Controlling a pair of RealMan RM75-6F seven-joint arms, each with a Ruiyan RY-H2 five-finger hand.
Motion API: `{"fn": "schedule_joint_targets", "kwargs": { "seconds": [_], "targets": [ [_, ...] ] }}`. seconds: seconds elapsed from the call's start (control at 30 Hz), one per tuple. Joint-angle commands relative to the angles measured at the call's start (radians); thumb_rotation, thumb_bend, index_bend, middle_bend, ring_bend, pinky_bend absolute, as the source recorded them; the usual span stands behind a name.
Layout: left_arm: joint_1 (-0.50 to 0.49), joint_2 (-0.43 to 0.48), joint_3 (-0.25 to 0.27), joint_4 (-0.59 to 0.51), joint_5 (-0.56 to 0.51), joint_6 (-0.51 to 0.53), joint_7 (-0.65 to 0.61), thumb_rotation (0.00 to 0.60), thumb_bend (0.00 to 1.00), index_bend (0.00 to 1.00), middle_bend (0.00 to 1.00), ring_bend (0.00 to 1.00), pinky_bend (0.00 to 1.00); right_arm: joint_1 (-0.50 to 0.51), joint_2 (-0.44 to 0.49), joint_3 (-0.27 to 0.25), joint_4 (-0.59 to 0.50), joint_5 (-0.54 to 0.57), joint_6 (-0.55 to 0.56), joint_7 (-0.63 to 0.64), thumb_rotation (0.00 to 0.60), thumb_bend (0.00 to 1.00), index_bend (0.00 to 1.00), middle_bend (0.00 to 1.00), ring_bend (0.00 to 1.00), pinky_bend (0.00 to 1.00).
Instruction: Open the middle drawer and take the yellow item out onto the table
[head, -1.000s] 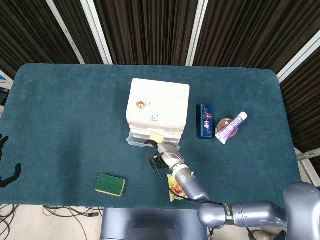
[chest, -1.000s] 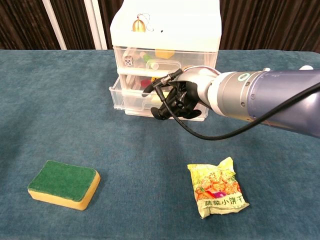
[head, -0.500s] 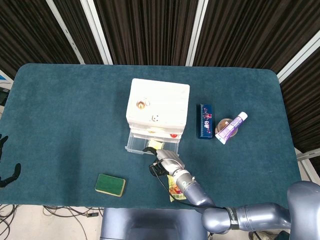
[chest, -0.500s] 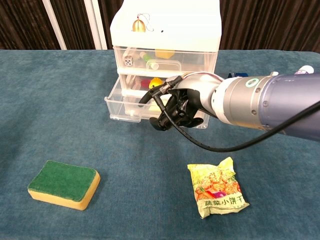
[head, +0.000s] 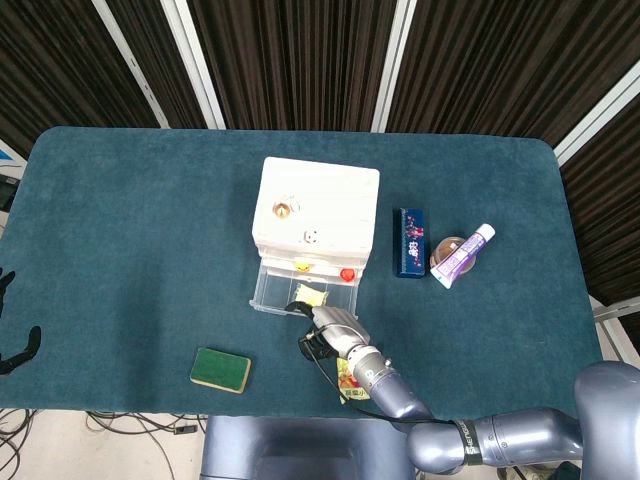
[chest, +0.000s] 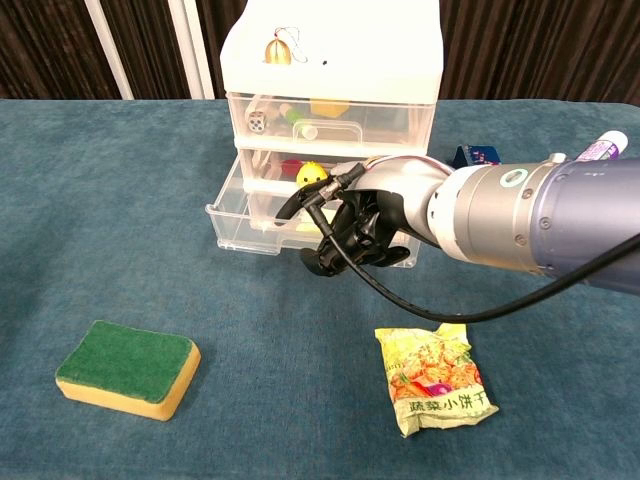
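The right robot hand (chest: 352, 232) has its fingers curled on the front edge of the middle drawer (chest: 243, 212), which stands pulled well out from the cabinet (chest: 330, 70). The yellow item (chest: 311, 175) sits inside the drawer, just behind the hand, beside something red. To finish well: let go of the front, lift over the rim, and reach down from above without nudging the drawer. The left robot hand (head: 12, 335) hangs at the tabletop's (head: 140, 220) left edge; whether it is spread or closed I cannot tell.

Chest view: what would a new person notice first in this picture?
First, the big silver right hand at the front of the pulled-out middle drawer of the white drawer unit. Next, the yellow item showing inside that drawer. Near the camera lie a green sponge and a snack packet.
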Motion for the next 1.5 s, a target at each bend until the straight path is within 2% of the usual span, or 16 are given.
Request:
{"fn": "schedule_joint_targets", "kwargs": {
  "seconds": [0.03,0.73,1.0,1.2,1.3,1.5],
  "targets": [
    [0.000,0.000,0.000,0.000,-0.001,0.000,0.000,0.600,0.40,0.02,0.00,0.00,0.00,0.001,0.004,-0.003,-0.005,-0.003,0.000,0.000,0.600,0.58,0.22,0.90,0.92,0.98],
    [0.000,0.001,-0.001,0.002,-0.005,-0.002,0.000,0.600,0.40,0.02,0.00,0.00,0.00,-0.003,0.021,-0.008,-0.015,-0.026,-0.001,0.036,0.600,0.55,0.22,0.90,0.92,0.98],
    [0.000,0.001,-0.001,0.001,-0.006,-0.003,0.001,0.600,0.40,0.02,0.00,0.00,0.00,-0.012,0.062,-0.024,-0.043,-0.056,-0.047,0.055,0.600,0.55,0.18,0.90,0.92,0.98],
    [0.000,0.001,-0.001,0.000,-0.007,-0.003,0.000,0.600,0.40,0.02,0.00,0.00,0.00,-0.027,0.102,-0.020,-0.090,-0.092,-0.033,0.073,0.600,0.54,0.18,0.90,0.92,0.98],
    [0.000,0.002,0.000,0.000,-0.006,-0.003,0.000,0.600,0.40,0.02,0.00,0.00,0.00,-0.034,0.132,-0.010,-0.122,-0.118,-0.004,0.069,0.600,0.49,0.18,0.90,0.92,0.98],
    [0.000,0.002,0.000,-0.001,-0.004,-0.004,-0.001,0.600,0.40,0.02,0.00,0.00,0.00,-0.011,0.177,0.009,-0.136,-0.110,0.053,0.006,0.600,0.29,0.18,0.92,0.94,0.99]
  ]
}}
